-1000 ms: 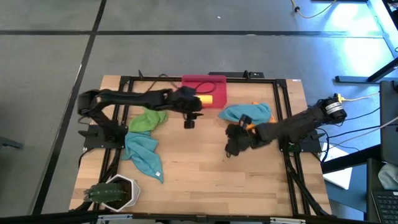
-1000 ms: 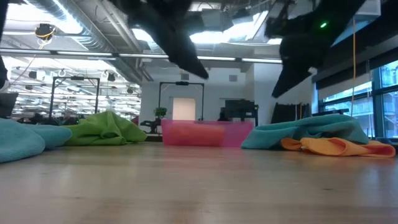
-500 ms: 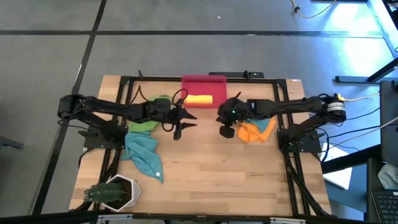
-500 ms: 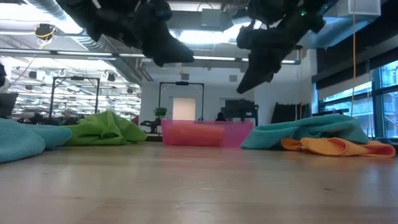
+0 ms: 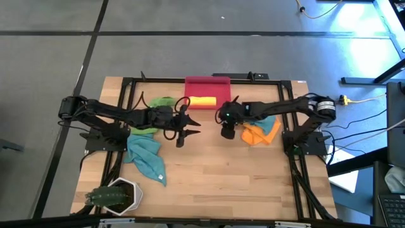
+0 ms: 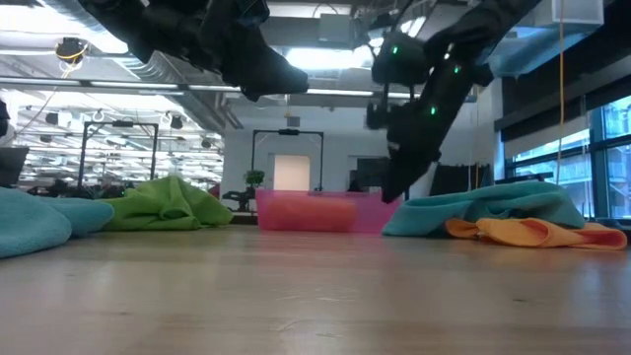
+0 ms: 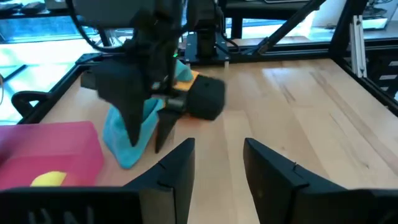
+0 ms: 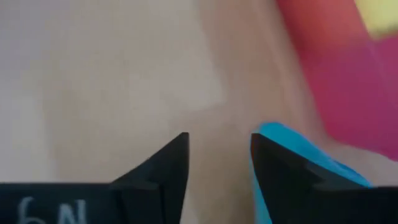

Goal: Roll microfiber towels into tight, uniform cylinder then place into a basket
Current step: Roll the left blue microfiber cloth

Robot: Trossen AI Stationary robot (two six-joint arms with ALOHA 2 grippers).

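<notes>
Since a second back, the right arm had swung in to meet the left near the bench's far edge, just in front of the basket (image 5: pixel 207 92). Right gripper (image 5: pixel 226 131) hung above the wood at the inner edge of the teal towel (image 5: pixel 264 121), fingers parted with a narrow gap and nothing between them; an orange towel (image 5: pixel 256 135) lay partly under the teal one, toward the right edge. Left gripper (image 5: pixel 180 132) hovered beside the green towel (image 5: pixel 150 120), jaws part-open, empty. One yellow towel (image 5: pixel 202 101) already sat rolled in the basket. A second teal towel (image 5: pixel 145 155) lay crumpled nearer the left front, with a potted plant (image 5: pixel 112 196) at the front-left corner. My read: next came picking up the teal towel by the right gripper. Doing it well likely meant pinching a single corner, dragging it onto open wood mid-bench, spreading it flat before rolling, and keeping the orange one from trailing along.
</notes>
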